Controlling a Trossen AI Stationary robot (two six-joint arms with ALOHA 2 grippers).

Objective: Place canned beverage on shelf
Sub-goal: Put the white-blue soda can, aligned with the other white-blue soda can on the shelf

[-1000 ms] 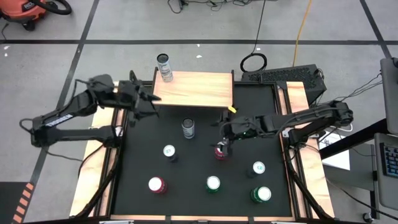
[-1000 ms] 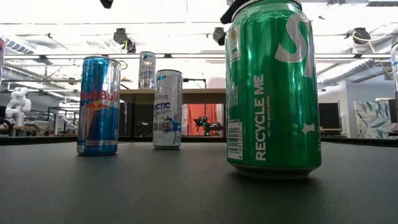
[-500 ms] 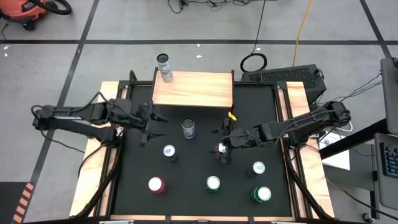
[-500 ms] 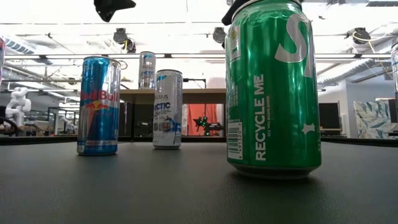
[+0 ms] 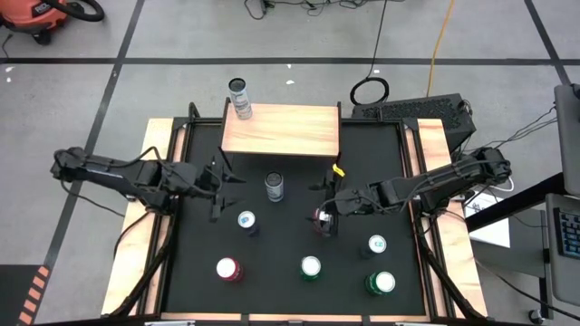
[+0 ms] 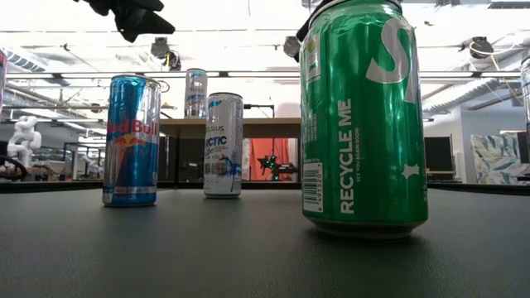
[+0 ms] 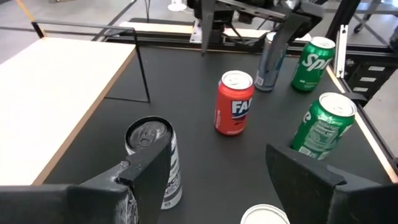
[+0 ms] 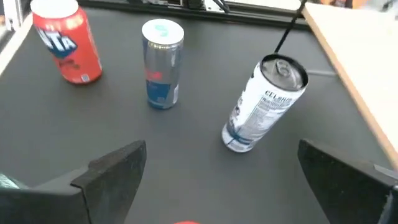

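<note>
Left gripper (image 5: 223,186) jaws released, empty; right gripper (image 5: 324,213) jaws released over red can (image 5: 321,220); one can (image 5: 240,98) on shelf (image 5: 290,131).

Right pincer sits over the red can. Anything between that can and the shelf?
Nothing visible does. From the red can under the open right pincer, the way to the bare right half of the shelf is free. The white Celsius can stands off that line, toward the left arm's side.

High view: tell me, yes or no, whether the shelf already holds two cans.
No, the shelf holds only one can, standing at its far left corner; the rest of the board is bare.
</note>
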